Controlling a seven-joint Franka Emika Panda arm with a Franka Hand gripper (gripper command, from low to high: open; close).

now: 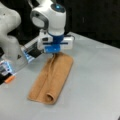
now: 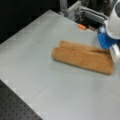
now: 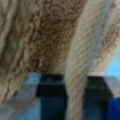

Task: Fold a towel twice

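The orange-tan towel (image 1: 53, 77) lies on the grey table as a long narrow strip, doubled over lengthwise, with a rolled fold at its near end; both front views show it (image 2: 82, 57). My gripper (image 1: 55, 53) sits low on the strip's far end, at a front view's right (image 2: 112, 51). In the wrist view a ridge of the towel (image 3: 50, 37) runs up between the two dark fingers (image 3: 51, 90), and the gripper (image 3: 76, 92) is shut on that pinch of cloth.
A small orange object (image 1: 10, 79) lies by the arm's base (image 1: 10, 30), and is seen too at a front view's top (image 2: 81, 26). Metal framing (image 2: 82, 10) stands behind the table (image 2: 37, 50). A black perforated board (image 2: 17, 107) borders the table's corner.
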